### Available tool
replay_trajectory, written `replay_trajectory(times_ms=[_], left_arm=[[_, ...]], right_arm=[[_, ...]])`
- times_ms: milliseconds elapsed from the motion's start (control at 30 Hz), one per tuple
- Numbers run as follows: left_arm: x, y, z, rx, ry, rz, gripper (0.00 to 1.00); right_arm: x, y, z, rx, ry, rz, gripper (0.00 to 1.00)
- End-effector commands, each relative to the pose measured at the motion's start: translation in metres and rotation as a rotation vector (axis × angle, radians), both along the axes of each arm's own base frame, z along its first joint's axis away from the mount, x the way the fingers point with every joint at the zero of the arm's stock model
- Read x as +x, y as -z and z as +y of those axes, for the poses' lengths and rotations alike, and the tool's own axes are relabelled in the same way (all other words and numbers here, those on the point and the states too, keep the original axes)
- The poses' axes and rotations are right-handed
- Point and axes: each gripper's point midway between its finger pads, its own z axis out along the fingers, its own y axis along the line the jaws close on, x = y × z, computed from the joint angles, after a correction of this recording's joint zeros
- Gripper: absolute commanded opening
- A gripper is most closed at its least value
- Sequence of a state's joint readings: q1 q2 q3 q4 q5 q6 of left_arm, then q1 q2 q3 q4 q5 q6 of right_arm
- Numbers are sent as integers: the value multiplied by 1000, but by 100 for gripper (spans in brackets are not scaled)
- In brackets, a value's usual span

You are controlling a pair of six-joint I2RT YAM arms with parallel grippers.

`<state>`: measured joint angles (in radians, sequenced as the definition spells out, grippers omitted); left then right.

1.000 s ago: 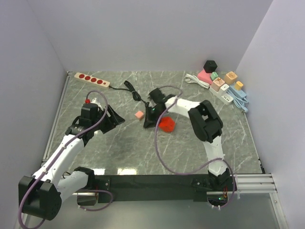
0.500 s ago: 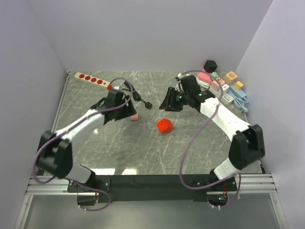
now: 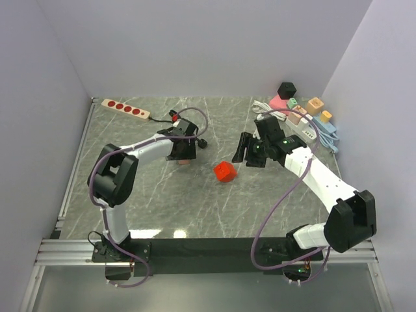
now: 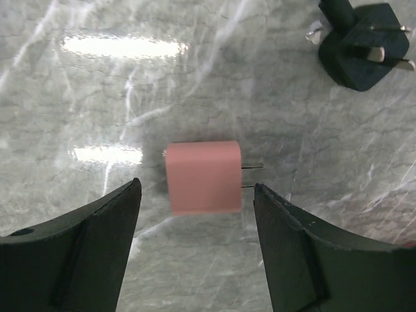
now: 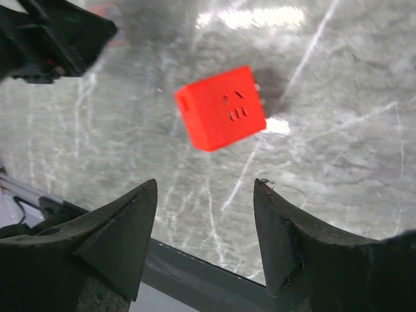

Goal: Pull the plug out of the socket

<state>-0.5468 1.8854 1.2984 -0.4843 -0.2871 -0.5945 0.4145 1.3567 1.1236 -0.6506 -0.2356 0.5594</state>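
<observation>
a robotics lab test cell: plain pale walls (image 3: 195, 45) box in a grey marbled worktop (image 3: 175, 201), a left arm (image 3: 140, 148) and right arm (image 3: 322, 182) mounted by an aluminium rail (image 3: 348, 246) at the near edge, coloured plug adapters (image 3: 300, 107) lined far right.

tabletop (image 4: 91, 84): glossy, veined stone look | pink plug (image 4: 203, 177): matt smooth plastic, metal pins | red socket (image 5: 221, 107): smooth plastic
</observation>
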Motion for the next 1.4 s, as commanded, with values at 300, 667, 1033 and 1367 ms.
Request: replay_trajectory(times_ms=[300,667,1033,1367], left_arm=[[-1,18,20,118,-24,-5,12],[-42,21,158,87,-362,86,1],[-69,-12,190,36,-456,54,85],[-70,-101,183,-90,-428,-117,99]], right_arm=[[5,34,-7,-58,6,29,69],[21,65,-1,-51,45,53,76],[31,91,-2,82,415,172,78],[36,106,26,154,448,285,74]])
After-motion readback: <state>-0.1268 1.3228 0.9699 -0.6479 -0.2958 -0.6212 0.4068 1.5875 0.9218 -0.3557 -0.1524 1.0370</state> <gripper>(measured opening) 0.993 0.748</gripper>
